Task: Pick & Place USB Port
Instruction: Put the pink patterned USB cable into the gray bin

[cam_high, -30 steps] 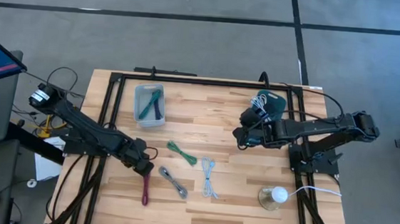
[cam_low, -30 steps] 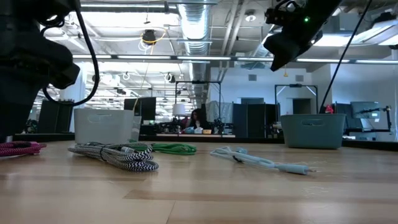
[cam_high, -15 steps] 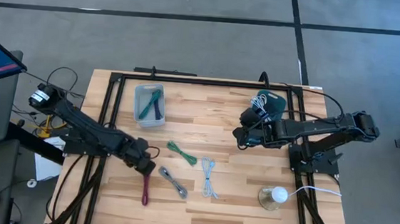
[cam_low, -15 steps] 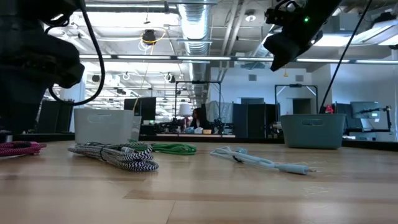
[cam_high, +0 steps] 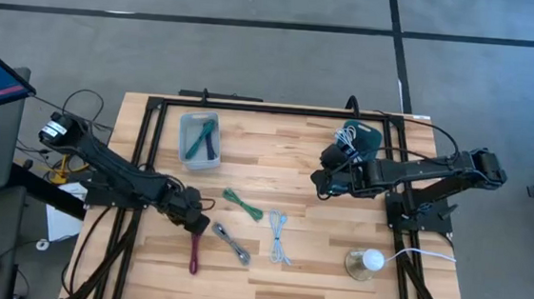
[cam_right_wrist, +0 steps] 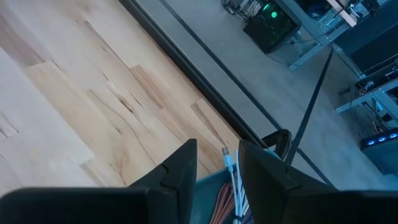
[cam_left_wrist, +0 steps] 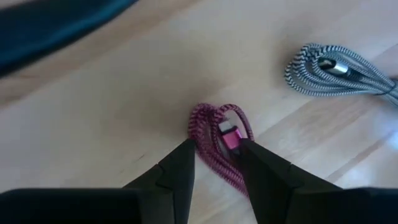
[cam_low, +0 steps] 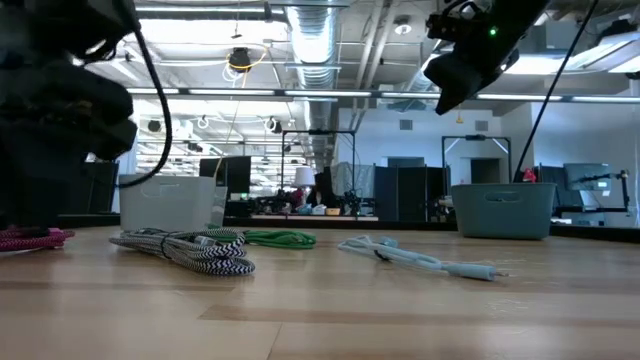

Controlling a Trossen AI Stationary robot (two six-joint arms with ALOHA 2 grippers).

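A magenta braided USB cable (cam_high: pixel 195 252) lies coiled on the wooden table near its near-left part, also low at the left of the low view (cam_low: pixel 30 238). My left gripper (cam_high: pixel 200 223) hovers just above its far end, open. In the left wrist view the cable's coil (cam_left_wrist: pixel 214 127) with its plug shows between and beyond the two fingers (cam_left_wrist: pixel 217 155). My right gripper (cam_high: pixel 322 184) is open and empty, raised beside the teal bin (cam_high: pixel 361 136), and appears high in the low view (cam_low: pixel 450 85).
A black-and-white braided cable (cam_high: pixel 231 244), a green cable (cam_high: pixel 241 203) and a pale blue cable (cam_high: pixel 280 237) lie mid-table. A clear bin (cam_high: pixel 199 140) holding cables stands at far left, and the teal bin holds cables (cam_right_wrist: pixel 231 177). A round lamp (cam_high: pixel 365 262) is at near right.
My left gripper has moved a little toward the table's right, closing in over the far end of the magenta cable. The cables and my right arm have kept still.
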